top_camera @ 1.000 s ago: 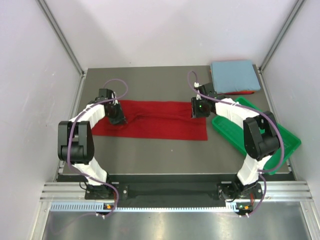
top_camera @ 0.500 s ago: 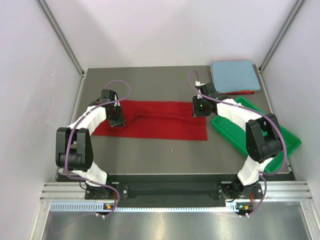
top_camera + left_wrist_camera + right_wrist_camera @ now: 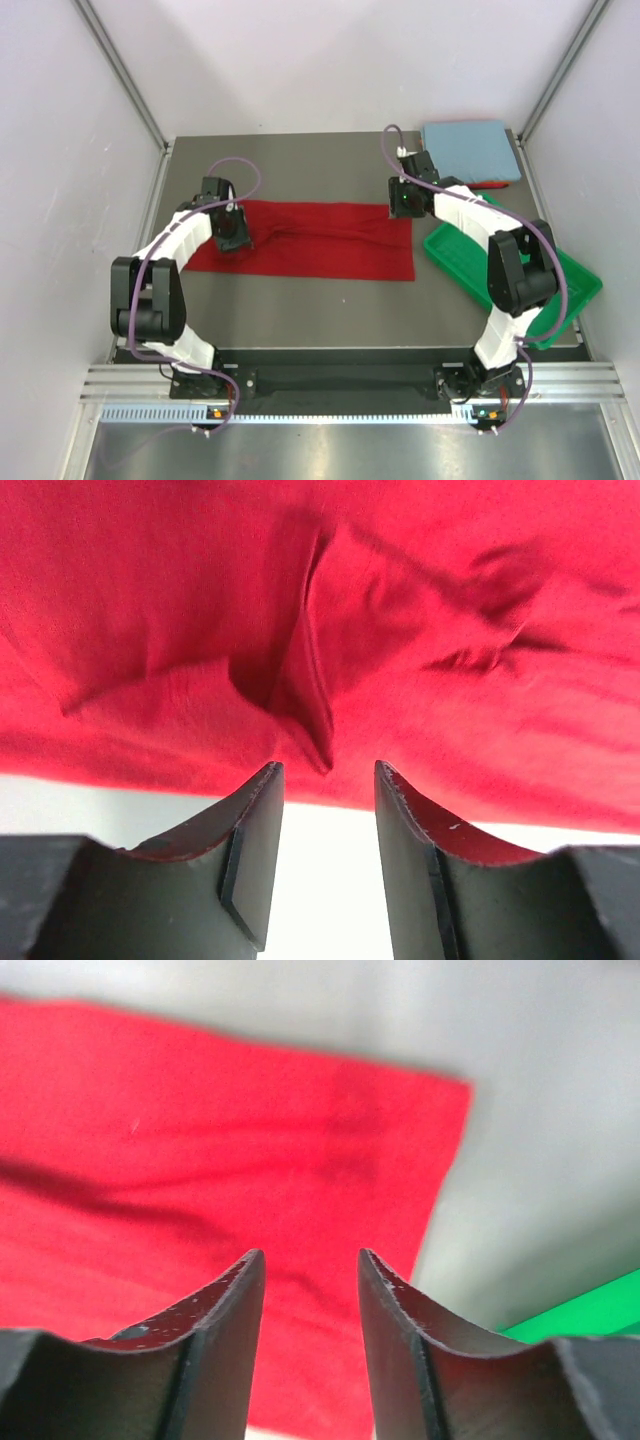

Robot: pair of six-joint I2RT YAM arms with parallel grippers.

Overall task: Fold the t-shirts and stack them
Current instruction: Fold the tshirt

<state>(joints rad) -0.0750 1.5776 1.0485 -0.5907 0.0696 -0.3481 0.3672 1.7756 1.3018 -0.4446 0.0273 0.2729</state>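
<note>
Red t-shirt (image 3: pixel 320 242): long flat strip, middle of table (image 3: pixel 300 310). Left gripper (image 3: pixel 327 772) at its left end, right gripper (image 3: pixel 310 1258) near its far right corner. Both fingers spread, empty.

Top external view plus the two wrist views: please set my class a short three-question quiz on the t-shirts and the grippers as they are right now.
1. True or false: the folded light blue t-shirt lies inside the green tray.
2. Pick one. The left gripper and right gripper, above the spread red t-shirt, are: A both open, holding nothing; B both shut on cloth; C left shut, right open.
3. Fill in: the edge peeking out from under the light blue t-shirt is ___.

Key: 1 false, it lies on the table beyond the tray. 2 A. 3 red, a second red t-shirt.
</note>
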